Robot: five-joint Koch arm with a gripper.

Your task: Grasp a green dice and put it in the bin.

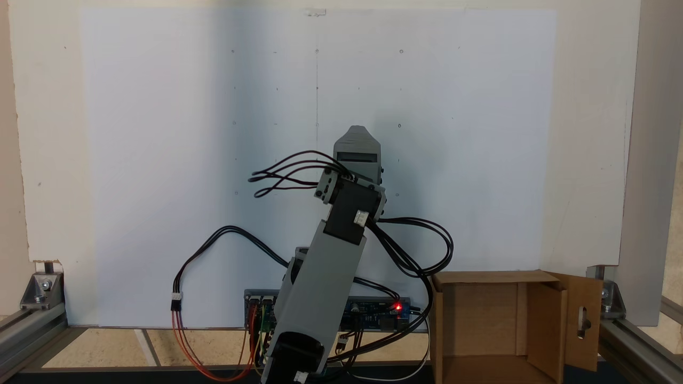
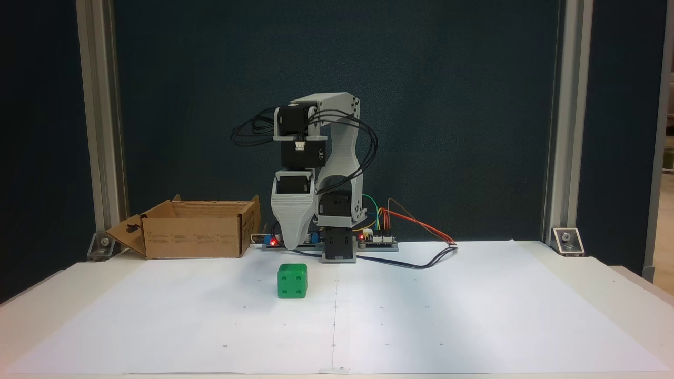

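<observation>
The green dice (image 2: 292, 281) rests on the white paper, a little in front of the arm's base. My grey gripper (image 2: 291, 243) points straight down just above the dice, with a small gap between its tip and the dice's top. From the front its jaws lie one behind the other, so their spacing cannot be told. From above, the gripper (image 1: 357, 132) appears as a grey wedge over the sheet. The cardboard bin (image 2: 195, 234) stands open beside the arm's base, its slotted flap folded outward. It sits at the lower right (image 1: 483, 312) in a fixed view.
A white paper sheet (image 2: 421, 316) covers the table. Behind the arm's base lies a controller board (image 2: 376, 239) with red lights and loose coloured cables (image 2: 421, 226). Aluminium frame posts (image 2: 100, 131) with corner brackets stand at both sides of the table.
</observation>
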